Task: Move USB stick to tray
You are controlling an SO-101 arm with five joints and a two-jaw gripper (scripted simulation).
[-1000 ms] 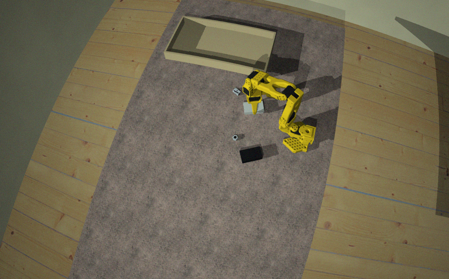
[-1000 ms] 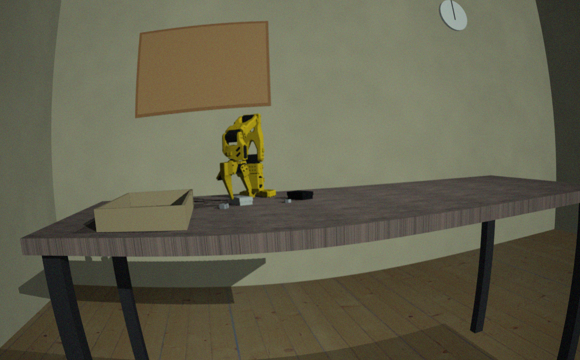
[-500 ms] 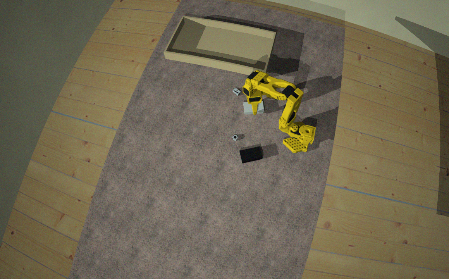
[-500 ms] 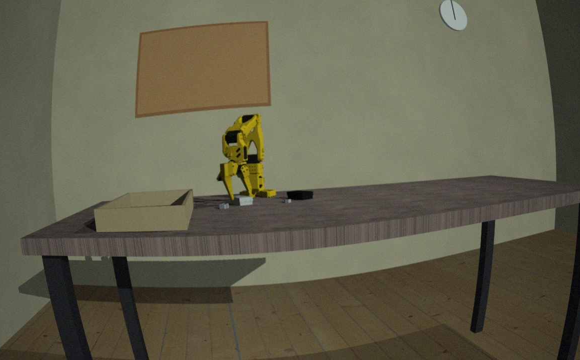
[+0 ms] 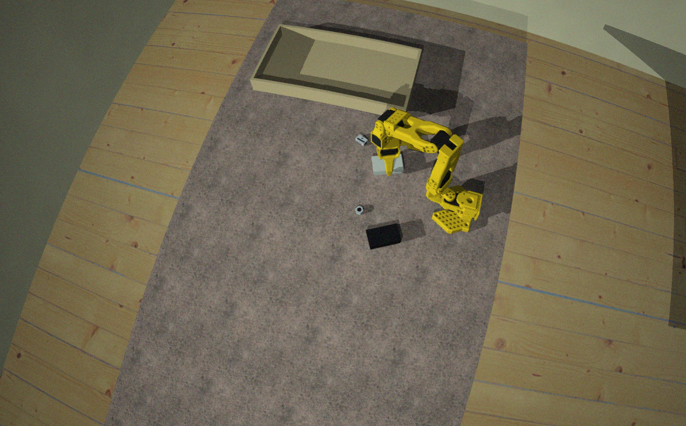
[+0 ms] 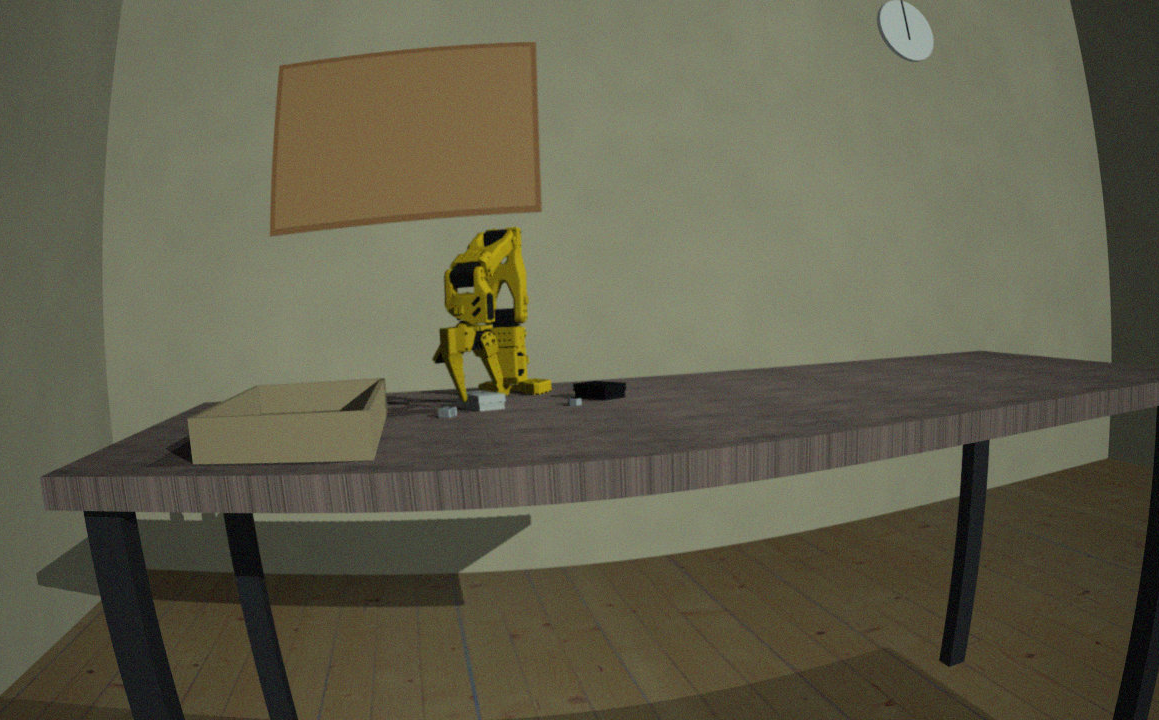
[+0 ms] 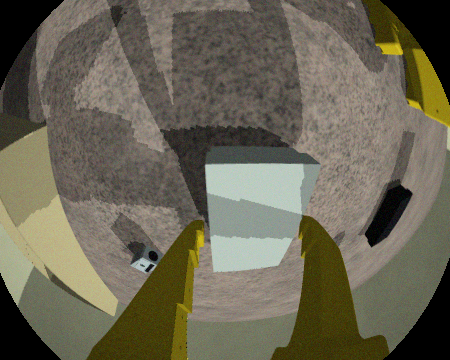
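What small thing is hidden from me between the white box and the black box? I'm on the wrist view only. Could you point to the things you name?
Observer: From the top view, a small pale piece with a dark hole (image 5: 356, 210) (image 6: 574, 402). It's nearer the black box (image 5: 383, 236) (image 6: 599, 394) (image 7: 389, 216).

Operator: Copy. Anything in the tray? Most of it's cut off here.

Observer: Top view: nothing visible inside the tray (image 5: 329, 100) (image 6: 288, 438) (image 7: 85, 250).

Operator: Is the white box lidded? I can't see its outward side.

Observer: Looks like it. Exterior view shows a seam along the side of the white box (image 5: 378, 165) (image 6: 486, 402) (image 7: 255, 180).
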